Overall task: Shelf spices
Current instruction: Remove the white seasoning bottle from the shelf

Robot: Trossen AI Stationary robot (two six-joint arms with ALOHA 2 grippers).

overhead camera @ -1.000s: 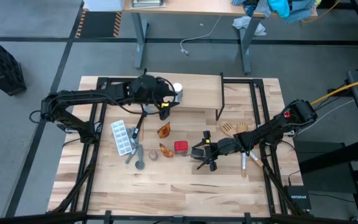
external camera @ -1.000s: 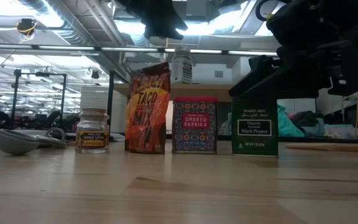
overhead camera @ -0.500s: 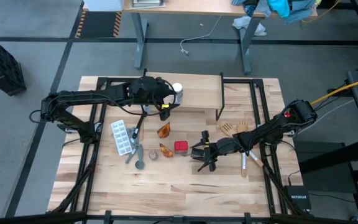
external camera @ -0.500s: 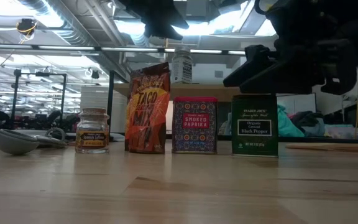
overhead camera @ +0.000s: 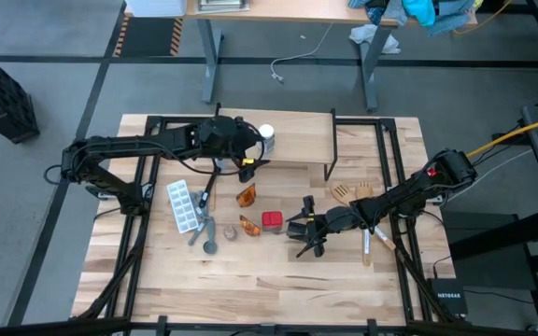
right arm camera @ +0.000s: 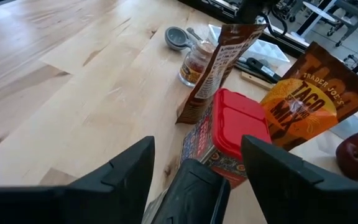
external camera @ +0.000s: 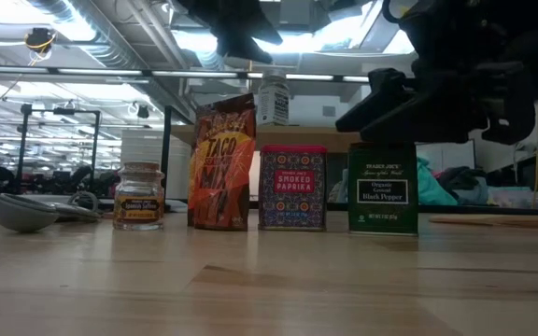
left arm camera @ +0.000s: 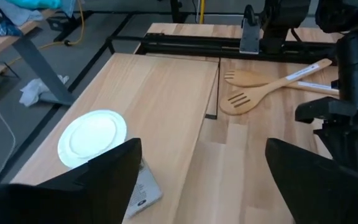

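Observation:
The light-wood shelf stands at the table's far side. A white-capped jar stands upright on its left end. My left gripper is open just beside that jar and touches nothing. On the table stand a brown-capped jar, an orange taco-mix packet, a second packet, a red-topped paprika box and a dark pepper tin. My right gripper is open over the tin. Its fingers stand on either side of the tin's top without touching.
A pale grey tray-like utensil and grey measuring spoons lie left of the spices. Wooden spatulas lie right of them, below the shelf's right leg. Bare board runs along the table's near side.
My right gripper has risen a little above the pepper tin, which has stayed standing on the table. My left gripper has opened wider. The rest has kept still.

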